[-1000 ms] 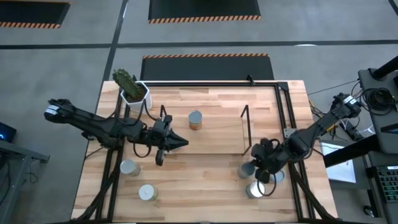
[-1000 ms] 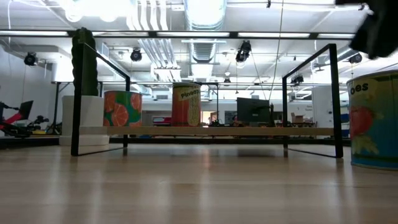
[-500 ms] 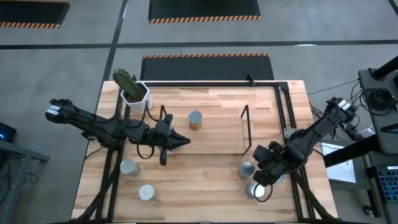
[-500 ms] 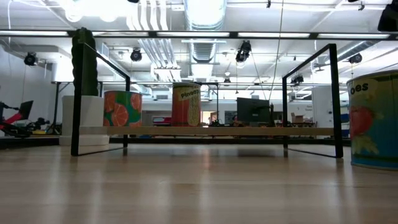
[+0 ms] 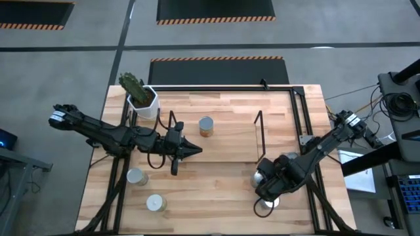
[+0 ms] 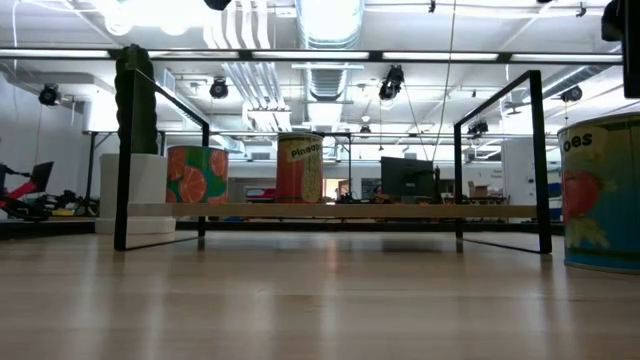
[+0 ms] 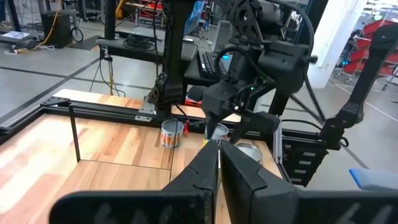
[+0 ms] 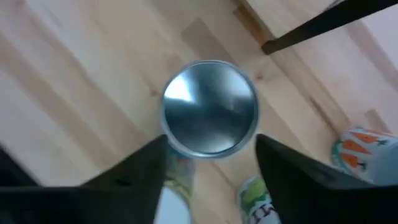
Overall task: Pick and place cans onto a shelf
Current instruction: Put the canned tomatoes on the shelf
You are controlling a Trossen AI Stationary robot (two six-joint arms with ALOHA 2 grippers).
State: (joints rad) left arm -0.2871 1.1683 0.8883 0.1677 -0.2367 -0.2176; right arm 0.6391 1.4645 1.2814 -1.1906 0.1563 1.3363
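Several silver-topped cans stand on the table. One can (image 5: 206, 126) stands on the shelf (image 5: 230, 147), and the low view shows two there, an orange-labelled can (image 6: 197, 175) and a pineapple can (image 6: 300, 168). My right gripper (image 8: 211, 142) hangs open, pointing down, over a can (image 8: 210, 116) at the near right. Its fingers stand on either side of that can's shiny top, above it. In the high view the right gripper (image 5: 268, 189) partly hides this can. My left gripper (image 5: 191, 151) is shut and empty, held level above the shelf's near edge.
Two cans (image 5: 136, 176) (image 5: 155, 202) stand at the near left. More cans (image 5: 262, 173) (image 5: 266, 205) crowd around my right gripper, one with a carrot label (image 8: 357, 152). A cactus in a white pot (image 5: 141, 97) stands at the far left. Black wire frames (image 5: 259, 136) rise at the shelf's ends.
My right gripper has moved toward the table's left and near edges and tipped to point steeply down, with its wrist rolling. It has opened and now hangs over a can at the near right. No can has moved.
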